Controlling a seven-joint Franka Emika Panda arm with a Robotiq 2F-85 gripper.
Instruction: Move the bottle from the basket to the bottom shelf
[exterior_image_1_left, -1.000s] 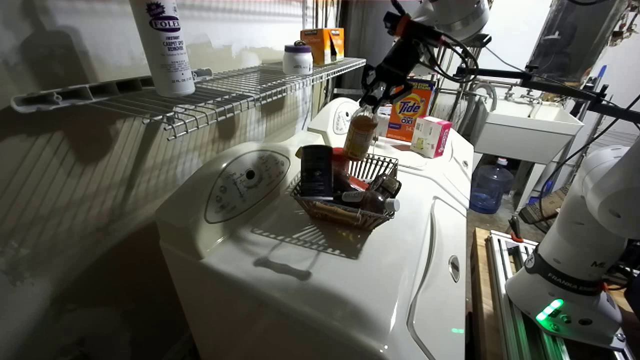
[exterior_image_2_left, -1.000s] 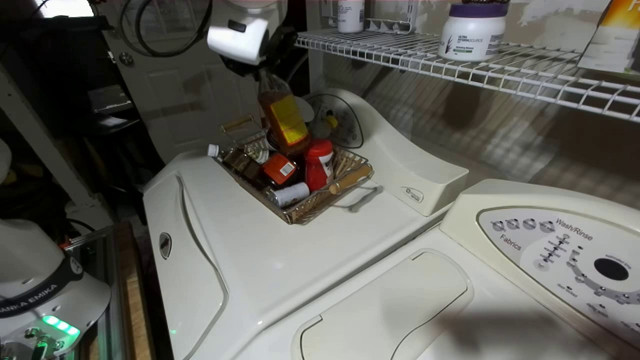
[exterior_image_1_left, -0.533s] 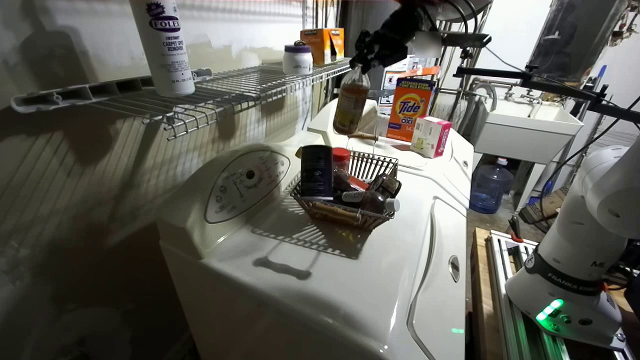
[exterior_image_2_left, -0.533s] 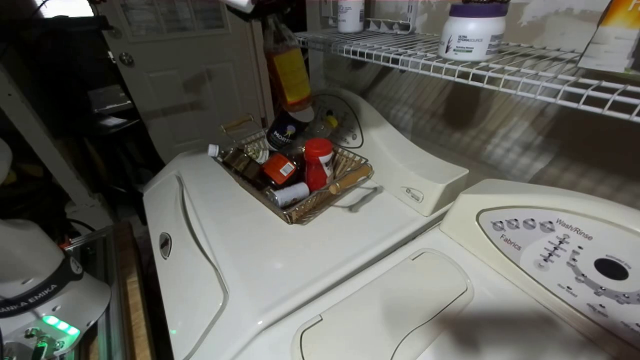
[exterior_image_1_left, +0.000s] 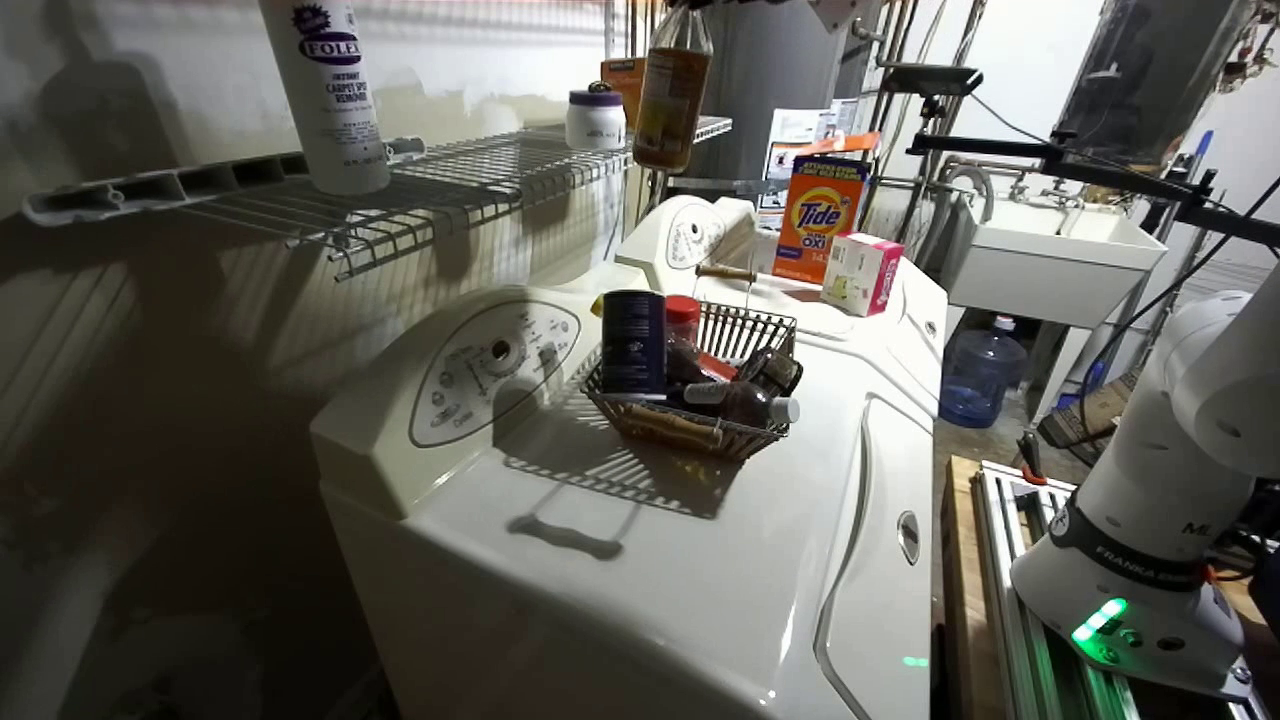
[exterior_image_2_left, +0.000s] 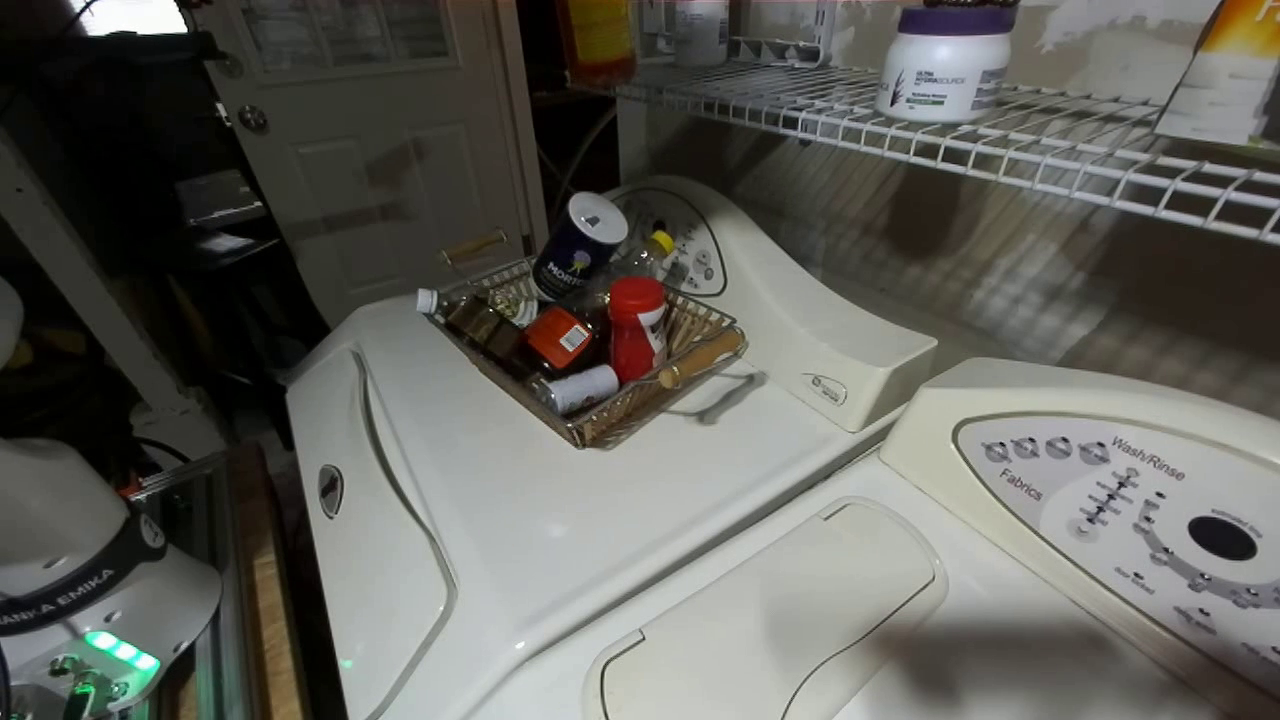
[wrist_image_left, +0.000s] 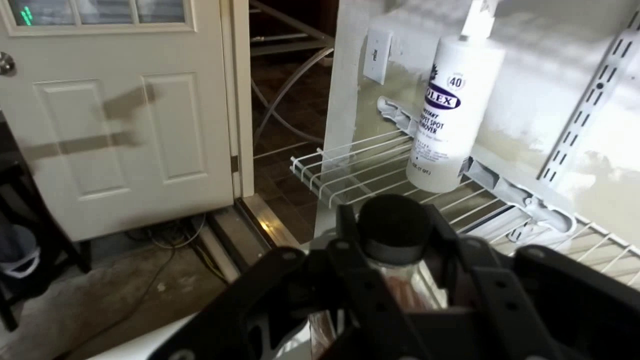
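The bottle in my gripper holds amber liquid, has a yellow label, and hangs upright beside the shelf's front edge in both exterior views (exterior_image_1_left: 672, 110) (exterior_image_2_left: 600, 45). In the wrist view my gripper (wrist_image_left: 393, 227) is shut around its neck, just below the black cap (wrist_image_left: 395, 220); exterior views cut off the gripper at the top. The basket (exterior_image_1_left: 745, 325), also in an exterior view (exterior_image_2_left: 640, 408), stands on the machine. A brown bottle with a white cap (exterior_image_1_left: 745, 403) lies in it. The white wire shelf (exterior_image_1_left: 450, 185) shows in the wrist view (wrist_image_left: 372, 172).
On the shelf stand a white Folex bottle (exterior_image_1_left: 335, 110), also in the wrist view (wrist_image_left: 455, 110), a purple-lidded jar (exterior_image_2_left: 945, 65) and an orange box (exterior_image_2_left: 1225, 80). A dark salt canister (exterior_image_2_left: 580, 245) and a red-lidded container (exterior_image_2_left: 637, 325) stick up from the basket.
The gripper has lifted the held bottle from over the basket up to about shelf height, moving toward the shelf. The gripper has left the top of the exterior views. The basket has not moved.
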